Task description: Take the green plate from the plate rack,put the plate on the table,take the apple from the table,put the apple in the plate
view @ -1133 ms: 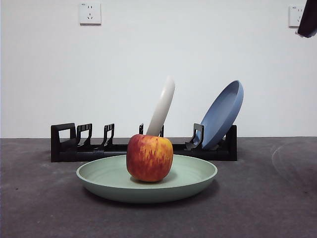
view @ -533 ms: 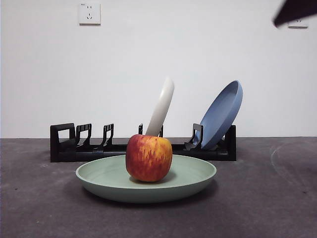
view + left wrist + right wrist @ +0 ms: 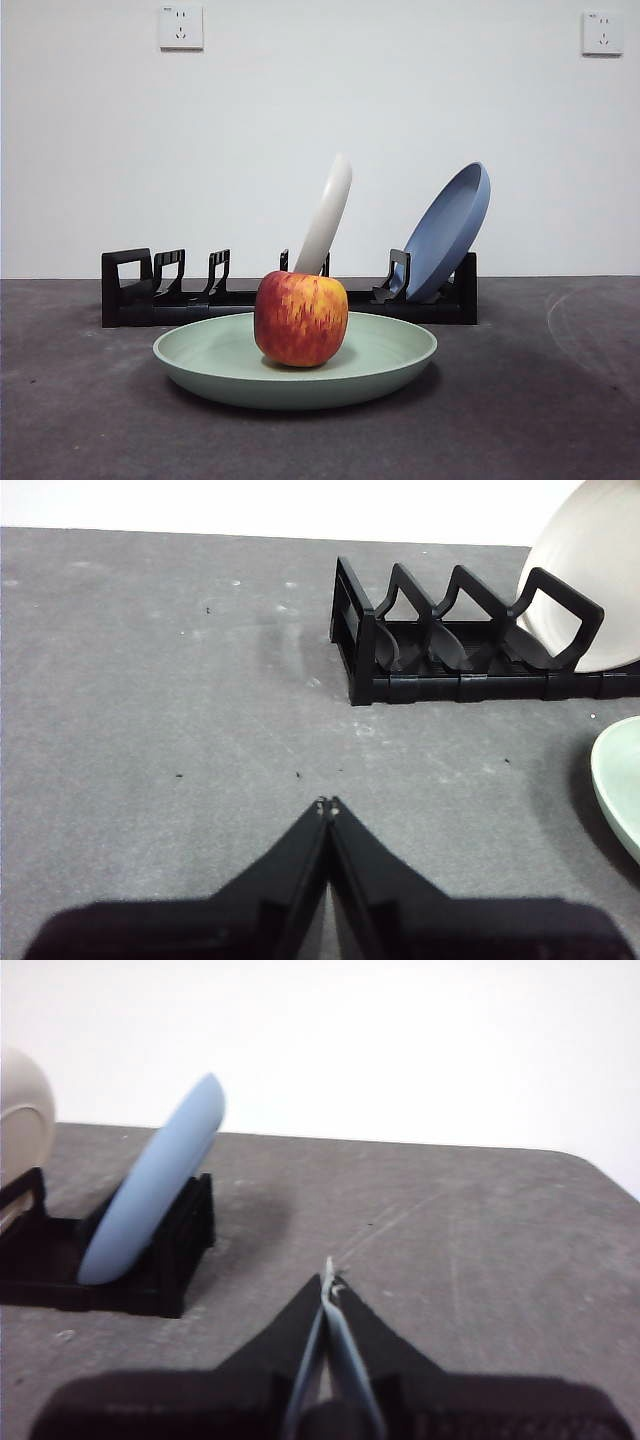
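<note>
One apple (image 3: pixel 301 318) in one green plate (image 3: pixel 385 362); plate rack (image 3: pixel 140 288) holds two plates — left gripper (image 3: pixel 327 806) and right gripper (image 3: pixel 328 1282) closed, empty.

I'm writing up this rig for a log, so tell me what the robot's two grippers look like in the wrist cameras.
Both look alike: matte black, each with two flat wedge-shaped jaws tapering to a thin tip from a broad black base. The left gripper shows small pale specks at its tip. The right gripper has pale bluish-grey inner jaw faces. No cables or markings are visible.
</note>
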`<action>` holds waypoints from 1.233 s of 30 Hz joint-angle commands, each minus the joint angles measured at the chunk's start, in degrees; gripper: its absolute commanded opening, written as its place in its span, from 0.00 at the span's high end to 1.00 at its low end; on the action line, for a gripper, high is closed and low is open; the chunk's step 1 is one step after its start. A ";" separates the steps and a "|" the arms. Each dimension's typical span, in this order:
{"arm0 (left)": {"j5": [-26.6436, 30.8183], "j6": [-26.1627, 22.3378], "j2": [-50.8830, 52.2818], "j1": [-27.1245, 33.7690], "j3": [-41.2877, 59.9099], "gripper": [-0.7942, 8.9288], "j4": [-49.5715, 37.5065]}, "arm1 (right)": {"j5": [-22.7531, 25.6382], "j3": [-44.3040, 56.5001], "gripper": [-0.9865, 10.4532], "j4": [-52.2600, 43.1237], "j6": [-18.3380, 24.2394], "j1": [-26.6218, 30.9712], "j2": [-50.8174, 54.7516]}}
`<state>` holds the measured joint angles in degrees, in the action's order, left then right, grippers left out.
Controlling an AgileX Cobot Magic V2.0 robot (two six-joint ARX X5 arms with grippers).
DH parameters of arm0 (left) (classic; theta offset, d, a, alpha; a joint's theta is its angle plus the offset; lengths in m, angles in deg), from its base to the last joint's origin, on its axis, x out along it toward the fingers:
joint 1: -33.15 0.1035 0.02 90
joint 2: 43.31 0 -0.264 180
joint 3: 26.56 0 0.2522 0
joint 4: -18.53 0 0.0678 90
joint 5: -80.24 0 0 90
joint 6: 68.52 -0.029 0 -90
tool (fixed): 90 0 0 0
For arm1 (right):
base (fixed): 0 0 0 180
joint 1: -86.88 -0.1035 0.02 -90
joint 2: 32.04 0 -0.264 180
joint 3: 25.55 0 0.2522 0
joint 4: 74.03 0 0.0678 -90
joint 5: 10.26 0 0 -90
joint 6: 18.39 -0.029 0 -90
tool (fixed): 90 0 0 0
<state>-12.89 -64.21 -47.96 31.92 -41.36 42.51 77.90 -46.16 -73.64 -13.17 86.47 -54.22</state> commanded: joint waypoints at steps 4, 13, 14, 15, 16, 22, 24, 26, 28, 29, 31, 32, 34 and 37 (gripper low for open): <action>0.17 -0.31 -0.04 0.17 0.28 0.92 -0.66 | 1.29 6.01 0.91 4.66 -1.62 0.92 11.39; 0.17 -0.31 -0.04 0.17 0.26 0.92 -0.70 | 1.46 6.01 0.91 19.87 -1.64 0.90 22.03; 0.17 -0.31 -0.07 0.17 0.26 0.92 -0.72 | 1.46 6.01 0.91 21.05 -1.92 0.92 21.70; 0.17 -0.31 -0.20 0.17 0.26 0.92 -0.74 | 1.44 6.01 0.91 22.08 -2.10 0.92 21.73; 0.17 -0.31 -0.24 0.17 0.26 0.92 -0.68 | 1.29 6.01 0.91 23.26 -2.38 0.92 21.73; 0.17 -0.31 -0.81 0.17 0.22 0.92 -0.76 | 1.38 6.01 0.91 24.28 -2.14 0.92 21.73; 0.17 -0.31 -1.01 0.17 0.22 0.92 -0.76 | 1.66 6.01 0.91 24.28 -2.05 0.92 21.73; 0.17 -0.31 -1.11 0.17 0.22 0.92 -0.76 | 1.99 6.01 0.91 24.28 -1.99 0.90 21.73; 0.17 -0.31 -1.11 0.17 0.22 0.92 -0.76 | 2.21 6.01 0.91 24.09 -3.23 0.90 21.70; 0.17 -0.31 -1.11 0.17 0.22 0.92 -0.76 | 2.12 6.01 0.91 24.09 -3.98 0.90 21.68; 0.17 -0.31 -1.11 0.17 0.22 0.92 -0.76 | 2.12 6.01 0.91 24.09 -3.89 0.83 21.64; 0.17 -0.31 -1.11 0.17 0.22 0.92 -0.76 | 2.29 6.01 0.91 24.09 -3.89 0.83 21.64; 0.17 -0.31 -1.11 0.17 0.22 0.92 -0.76 | 2.32 6.01 0.91 24.09 -3.89 0.83 21.64; 0.17 -0.31 -1.11 0.17 0.22 0.92 -0.76 | 2.32 6.01 0.91 24.09 -3.89 0.83 21.64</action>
<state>-12.89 -64.21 -49.10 31.92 -41.36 42.44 79.95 -40.54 -49.51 -16.30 87.28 -32.62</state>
